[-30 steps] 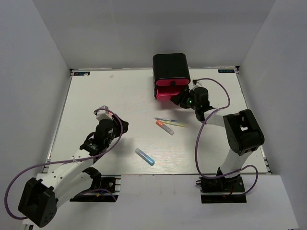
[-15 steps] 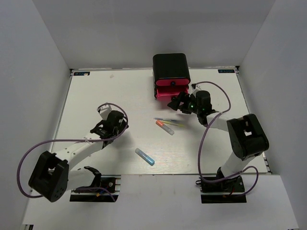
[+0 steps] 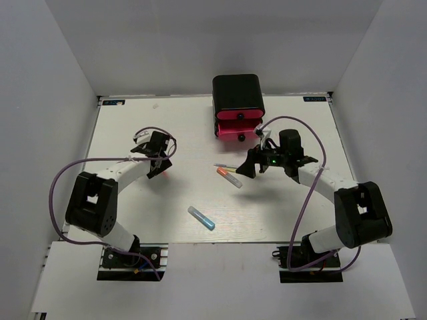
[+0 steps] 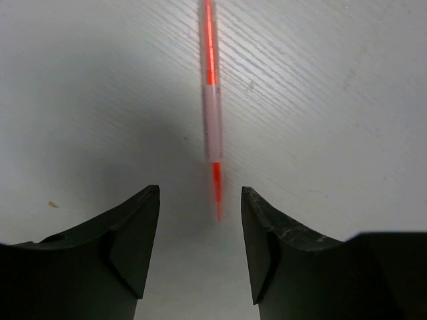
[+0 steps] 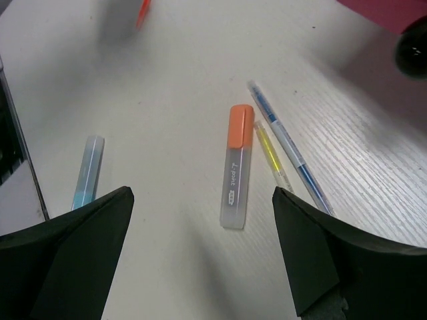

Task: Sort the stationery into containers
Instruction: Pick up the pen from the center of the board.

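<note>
Left gripper (image 4: pixel 200 253) spread, red pen (image 4: pixel 211 113) pointing to 12 o'clock; likely light, stiff, slick; pinch mid-barrel; right gripper (image 5: pixel 201 197) spread too.

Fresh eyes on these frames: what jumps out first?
The glossy black box with pink drawers at the far edge of the table stands out. Next, the red pen lying just ahead of the open left gripper, and the orange-grey marker beside two thin pens under the open right gripper.
</note>
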Controlling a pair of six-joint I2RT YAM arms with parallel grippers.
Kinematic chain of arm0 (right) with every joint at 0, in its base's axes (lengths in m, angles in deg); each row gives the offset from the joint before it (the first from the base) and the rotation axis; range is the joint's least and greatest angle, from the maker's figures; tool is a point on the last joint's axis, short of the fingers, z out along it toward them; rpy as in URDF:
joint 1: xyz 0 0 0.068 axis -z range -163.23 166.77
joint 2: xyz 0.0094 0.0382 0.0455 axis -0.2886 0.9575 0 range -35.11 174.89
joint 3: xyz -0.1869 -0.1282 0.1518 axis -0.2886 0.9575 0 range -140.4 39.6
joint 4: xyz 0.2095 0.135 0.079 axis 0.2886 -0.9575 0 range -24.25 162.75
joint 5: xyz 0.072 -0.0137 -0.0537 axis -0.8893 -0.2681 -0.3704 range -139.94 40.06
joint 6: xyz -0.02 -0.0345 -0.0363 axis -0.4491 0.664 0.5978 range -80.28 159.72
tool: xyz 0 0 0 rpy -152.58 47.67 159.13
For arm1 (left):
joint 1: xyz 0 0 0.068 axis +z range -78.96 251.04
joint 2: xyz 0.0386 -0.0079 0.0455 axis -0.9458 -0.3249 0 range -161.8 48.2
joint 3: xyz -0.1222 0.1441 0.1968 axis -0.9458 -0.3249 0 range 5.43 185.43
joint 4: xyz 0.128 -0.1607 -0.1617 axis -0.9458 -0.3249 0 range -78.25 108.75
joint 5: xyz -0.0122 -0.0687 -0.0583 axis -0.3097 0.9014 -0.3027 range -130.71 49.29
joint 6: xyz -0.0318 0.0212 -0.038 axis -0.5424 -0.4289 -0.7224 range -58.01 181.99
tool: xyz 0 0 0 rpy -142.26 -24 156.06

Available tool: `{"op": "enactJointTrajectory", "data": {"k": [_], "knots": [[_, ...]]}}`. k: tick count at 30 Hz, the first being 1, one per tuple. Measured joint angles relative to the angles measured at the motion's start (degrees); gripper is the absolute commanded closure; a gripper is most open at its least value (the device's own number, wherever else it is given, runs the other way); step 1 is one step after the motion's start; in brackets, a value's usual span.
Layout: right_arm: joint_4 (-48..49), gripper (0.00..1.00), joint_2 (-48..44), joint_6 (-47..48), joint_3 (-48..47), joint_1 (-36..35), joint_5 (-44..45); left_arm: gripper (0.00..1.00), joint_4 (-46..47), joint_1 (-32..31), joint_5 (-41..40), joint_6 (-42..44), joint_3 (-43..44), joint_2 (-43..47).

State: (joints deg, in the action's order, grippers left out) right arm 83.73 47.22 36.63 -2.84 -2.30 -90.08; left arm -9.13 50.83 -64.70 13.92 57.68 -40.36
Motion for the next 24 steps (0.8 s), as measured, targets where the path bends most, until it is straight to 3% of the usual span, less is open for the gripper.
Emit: {"op": "enactJointTrajectory", "data": {"k": [8, 15, 24], "knots": [[-5.64, 0.21, -0.46, 9.84, -1.31, 0.24, -5.55, 0.36, 0.11, 3.08, 3.32, 2.62, 0.13, -3.65], [-7.45, 0.21, -1.49, 13.2, -1.4, 0.24, -7.41, 0.39, 2.16, 3.28, 6.1, 4.13, 1.57, -6.99], [-8.92, 0.2, -1.86, 15.52, -1.99, 0.26, -8.28, 0.5, 2.29, 3.61, 7.02, 6.47, 5.4, -10.43]]}}
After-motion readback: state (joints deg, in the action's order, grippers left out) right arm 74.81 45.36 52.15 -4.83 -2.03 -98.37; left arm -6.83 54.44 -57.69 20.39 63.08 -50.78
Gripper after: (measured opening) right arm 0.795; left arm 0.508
